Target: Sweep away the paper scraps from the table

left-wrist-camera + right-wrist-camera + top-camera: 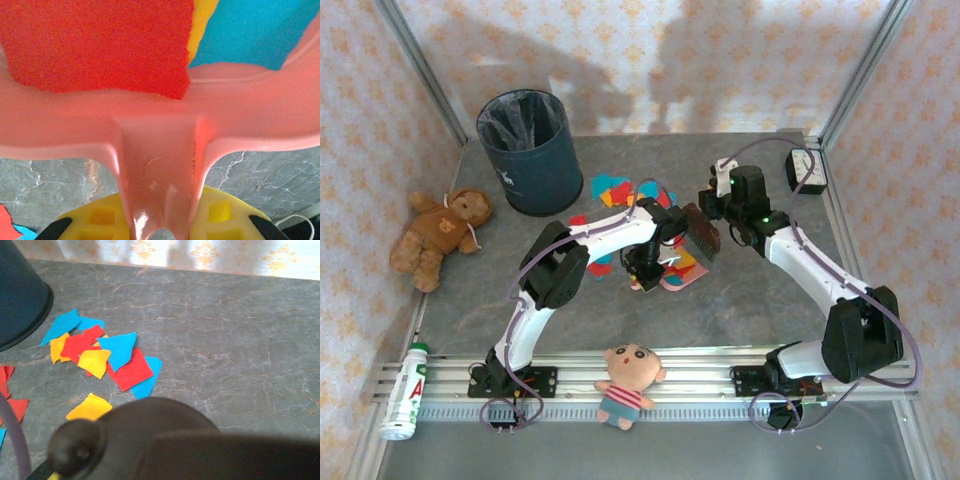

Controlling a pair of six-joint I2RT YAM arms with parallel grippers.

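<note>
SETTING: robot test cell, lab-type | EVIDENCE: stone-look table (770, 300) is enclosed by aluminium frame posts (420, 70) and wallpaper-patterned panels (720, 60) | arm bases (510, 378) are bolted to an aluminium rail (700, 385) | teddy bear (440, 235), plush doll (628, 385) and waste bin (530, 150) are set around them

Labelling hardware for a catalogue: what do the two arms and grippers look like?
Left arm and right arm: white link shells, black joints, lilac cables looping alongside. Green lights glow on the right wrist. The left gripper has yellow fingers.
</note>
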